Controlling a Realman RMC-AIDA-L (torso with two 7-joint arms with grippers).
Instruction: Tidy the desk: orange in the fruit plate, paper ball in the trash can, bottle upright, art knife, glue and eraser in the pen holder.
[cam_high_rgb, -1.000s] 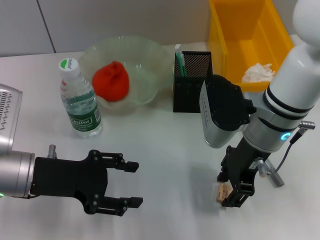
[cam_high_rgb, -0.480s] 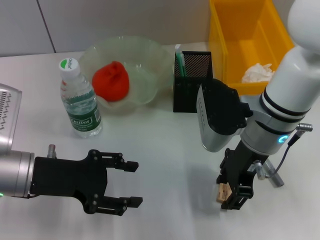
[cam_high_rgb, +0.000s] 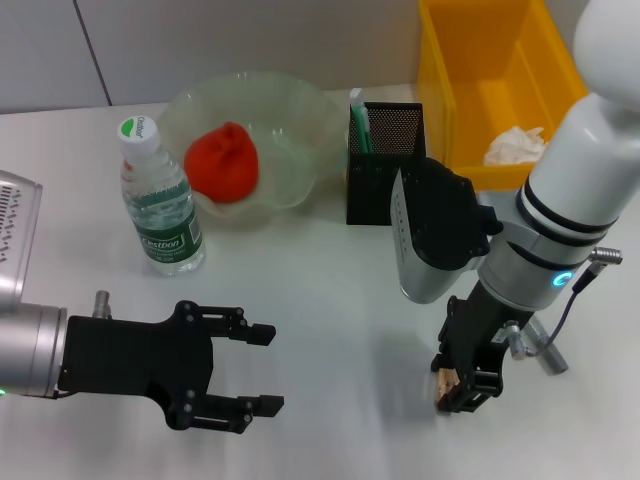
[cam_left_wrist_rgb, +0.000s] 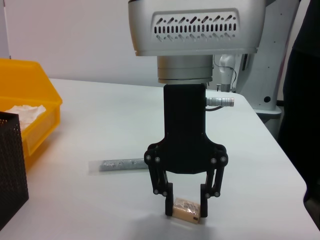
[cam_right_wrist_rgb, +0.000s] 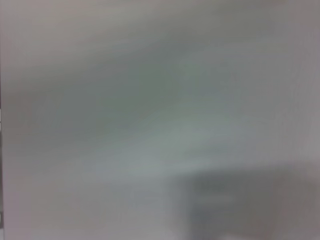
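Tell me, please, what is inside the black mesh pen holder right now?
A green-and-white stick stands upright in the pen holder, poking above its rim. The mesh walls hide the bottom, so anything lower down cannot be seen. The eraser is still outside, between the right end effector's fingers on the table.

A red-orange round fruit (cam_high_rgb: 222, 162) is seen in a pale translucent glass bowl (cam_high_rgb: 300, 110). A clear plastic bottle (cam_high_rgb: 160, 205) is marked by a green-and-white label and white cap. A black mesh pen holder (cam_high_rgb: 384, 165) and a bright yellow plastic bin (cam_high_rgb: 465, 95) are shown. A tan, speckled rectangular eraser (cam_left_wrist_rgb: 185, 209) is framed by a black right gripper (cam_left_wrist_rgb: 186, 205). The table surface (cam_high_rgb: 330, 300) is white.
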